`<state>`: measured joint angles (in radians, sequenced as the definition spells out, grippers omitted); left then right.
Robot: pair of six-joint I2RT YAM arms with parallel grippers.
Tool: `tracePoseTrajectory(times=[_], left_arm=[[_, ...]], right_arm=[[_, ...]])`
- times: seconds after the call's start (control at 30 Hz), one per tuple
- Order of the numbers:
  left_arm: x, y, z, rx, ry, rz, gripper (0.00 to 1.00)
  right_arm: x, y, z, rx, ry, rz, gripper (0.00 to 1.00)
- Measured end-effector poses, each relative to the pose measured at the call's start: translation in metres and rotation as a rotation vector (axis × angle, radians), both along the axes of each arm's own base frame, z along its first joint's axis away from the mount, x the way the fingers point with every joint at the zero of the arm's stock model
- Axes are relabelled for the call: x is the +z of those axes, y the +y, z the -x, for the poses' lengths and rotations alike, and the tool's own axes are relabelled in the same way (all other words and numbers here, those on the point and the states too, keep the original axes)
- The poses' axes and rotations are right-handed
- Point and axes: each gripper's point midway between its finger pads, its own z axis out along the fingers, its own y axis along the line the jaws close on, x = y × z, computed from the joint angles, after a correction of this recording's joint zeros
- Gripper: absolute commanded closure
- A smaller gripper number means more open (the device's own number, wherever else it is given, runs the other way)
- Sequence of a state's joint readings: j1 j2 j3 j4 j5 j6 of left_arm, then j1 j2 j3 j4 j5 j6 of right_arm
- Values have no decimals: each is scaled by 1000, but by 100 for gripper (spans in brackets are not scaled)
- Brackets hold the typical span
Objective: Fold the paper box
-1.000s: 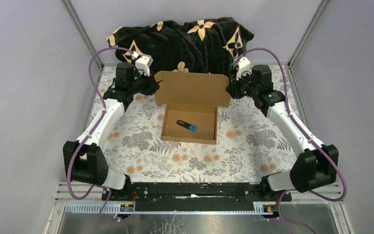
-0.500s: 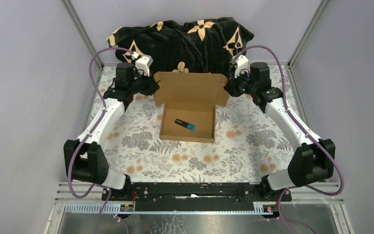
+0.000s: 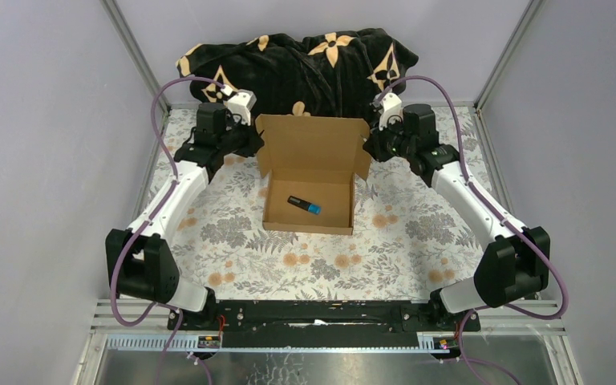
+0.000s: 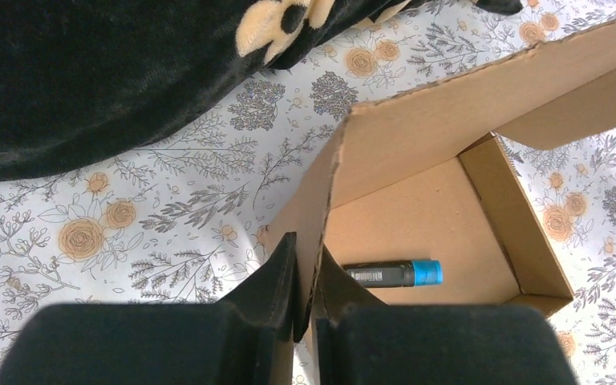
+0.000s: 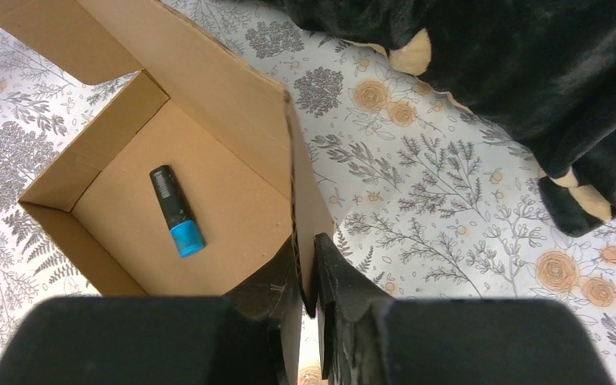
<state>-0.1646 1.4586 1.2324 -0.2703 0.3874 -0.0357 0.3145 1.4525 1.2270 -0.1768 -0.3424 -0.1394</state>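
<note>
Where the box sits open on the cloth, a marker lies inside; at its raised lid I have the left gripper pinched on the left flap, the right gripper on the right flap, blanket beyond.

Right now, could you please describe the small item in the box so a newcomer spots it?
On the floral cloth sits an open brown box. On its floor lies a short stick, the only thing inside, black with a blue end.
</note>
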Motion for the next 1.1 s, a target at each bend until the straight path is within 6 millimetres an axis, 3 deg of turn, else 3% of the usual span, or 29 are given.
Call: tracePoseTrajectory(times=[1.1], left_arm=[[-3, -23, 17, 254, 46, -62, 88]], right_arm=[[-1, 7, 4, -320, 84, -23, 91]])
